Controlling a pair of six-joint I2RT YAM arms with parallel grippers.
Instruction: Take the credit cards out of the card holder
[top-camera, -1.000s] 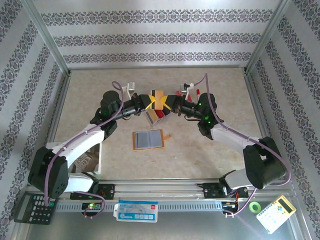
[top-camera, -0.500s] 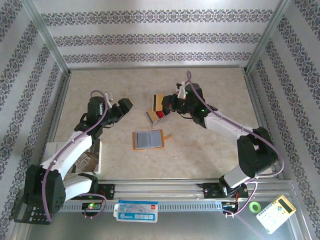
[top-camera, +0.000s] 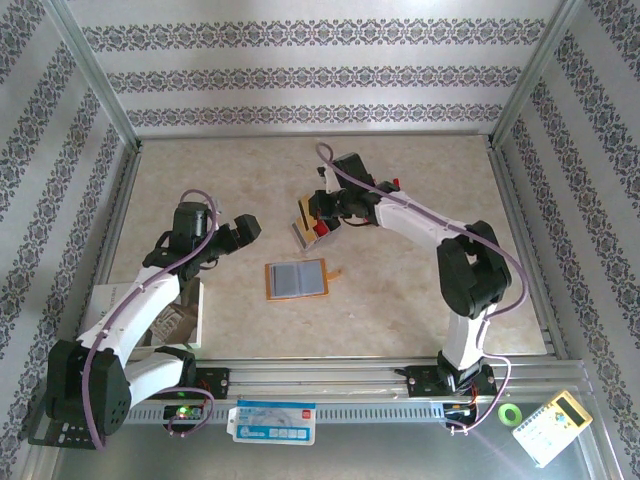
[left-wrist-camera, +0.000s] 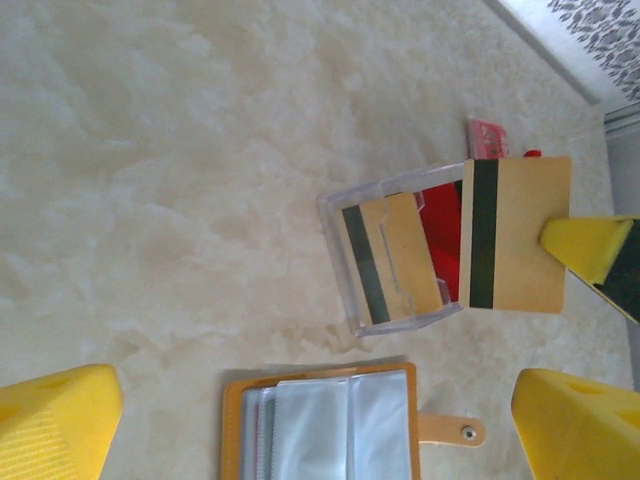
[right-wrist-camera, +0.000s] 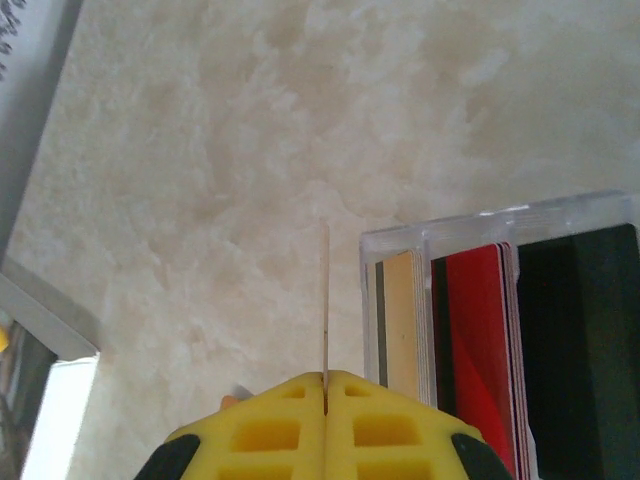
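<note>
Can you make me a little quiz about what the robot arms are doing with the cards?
1. True or false: the left gripper is open.
2. What does the right gripper hold? A a pen. B a tan card. C nothing.
3. What colour is the holder lying on the table?
Key: 1 true; 2 B; 3 orange.
</note>
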